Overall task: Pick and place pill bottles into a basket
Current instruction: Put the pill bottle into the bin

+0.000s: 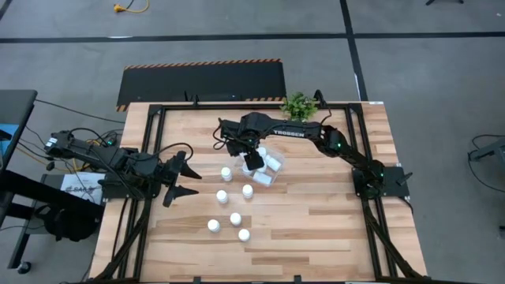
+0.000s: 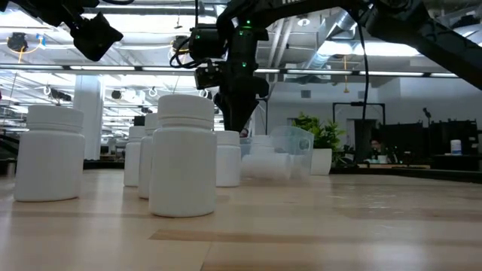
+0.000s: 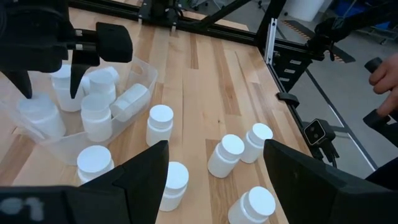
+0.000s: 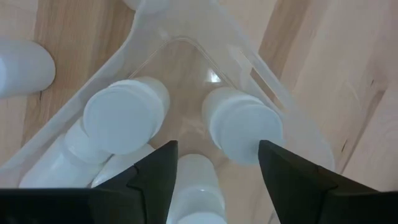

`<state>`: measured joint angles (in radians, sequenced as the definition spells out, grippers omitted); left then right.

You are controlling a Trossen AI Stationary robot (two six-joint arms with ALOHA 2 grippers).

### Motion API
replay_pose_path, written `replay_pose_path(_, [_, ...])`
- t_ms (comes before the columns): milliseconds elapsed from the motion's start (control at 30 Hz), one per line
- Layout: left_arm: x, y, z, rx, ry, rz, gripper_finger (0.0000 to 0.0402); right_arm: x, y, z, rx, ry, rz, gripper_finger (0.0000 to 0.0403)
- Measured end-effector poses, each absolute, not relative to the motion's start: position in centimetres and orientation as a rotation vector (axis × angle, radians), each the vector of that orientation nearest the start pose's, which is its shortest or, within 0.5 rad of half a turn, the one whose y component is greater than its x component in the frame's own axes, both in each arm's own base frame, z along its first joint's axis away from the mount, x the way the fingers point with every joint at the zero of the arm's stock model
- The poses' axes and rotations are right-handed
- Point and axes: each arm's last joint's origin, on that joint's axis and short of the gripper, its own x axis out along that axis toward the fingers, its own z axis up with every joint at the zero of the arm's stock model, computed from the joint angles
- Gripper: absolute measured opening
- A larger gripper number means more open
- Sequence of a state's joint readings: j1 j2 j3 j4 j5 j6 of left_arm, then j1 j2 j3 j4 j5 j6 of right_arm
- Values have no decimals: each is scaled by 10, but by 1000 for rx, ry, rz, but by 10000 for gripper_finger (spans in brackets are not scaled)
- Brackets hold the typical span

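Note:
The clear basket (image 1: pixel 274 167) stands on the table's far middle and holds several white pill bottles (image 4: pixel 124 118), some upright, some lying. My right gripper (image 1: pixel 252 162) hangs open just above the basket, fingers pointing down; one bottle (image 4: pixel 198 186) lies in the basket under the gap between the fingers (image 4: pixel 217 155). Several more bottles (image 1: pixel 235 218) stand upright on the table nearer the front. My left gripper (image 1: pixel 186 180) is open and empty at the table's left, pointing at those loose bottles (image 3: pixel 224 155).
A small green potted plant (image 1: pixel 300 105) stands at the far edge behind the basket. Black frame rails (image 1: pixel 150 158) run along the table's sides. A person's hand (image 3: pixel 385 78) shows beyond the table's edge in the left wrist view.

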<state>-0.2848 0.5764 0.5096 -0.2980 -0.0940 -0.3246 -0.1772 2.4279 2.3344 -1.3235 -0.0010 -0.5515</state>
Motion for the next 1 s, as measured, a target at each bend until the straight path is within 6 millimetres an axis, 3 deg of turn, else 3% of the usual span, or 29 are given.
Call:
replay_pose_path(267, [133, -36, 256, -252, 386, -128, 251, 475, -84, 218, -365, 1437, 213, 218])
replay_pose_path(467, [133, -36, 256, -261, 386, -128, 251, 468, -77, 237, -501, 1491, 103, 218])
replay_pose_path(700, [133, -37, 257, -278, 391, -161, 251, 444, -75, 292, -390, 1409, -66, 218])
replay_pose_path(1000, [134, -39, 255, -253, 413, -227, 251, 381, -58, 376, 25, 1257, -384, 218])
